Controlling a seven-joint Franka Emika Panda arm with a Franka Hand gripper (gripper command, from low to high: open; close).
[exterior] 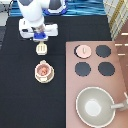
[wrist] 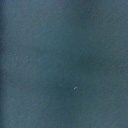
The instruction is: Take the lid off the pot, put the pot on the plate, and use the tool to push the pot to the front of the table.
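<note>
The pot [exterior: 43, 70] stands open on the cream plate [exterior: 36, 76], left of the middle of the black table [exterior: 20, 100]; its reddish inside shows. Its pale pink lid [exterior: 83, 50] lies on the stove's upper left burner. My gripper [exterior: 40, 36] hangs above the table at the exterior view's upper left, shut on the handle of the cream-white tool [exterior: 41, 48]. The tool's slotted head points toward the pot and ends a short way above it, apart from it. The wrist view shows only dark table surface [wrist: 64, 64].
A pinkish-brown stove block [exterior: 120, 80] fills the exterior view's right, with three uncovered black burners [exterior: 103, 51]. The large grey sink basin with its tap sits at the stove's bottom end.
</note>
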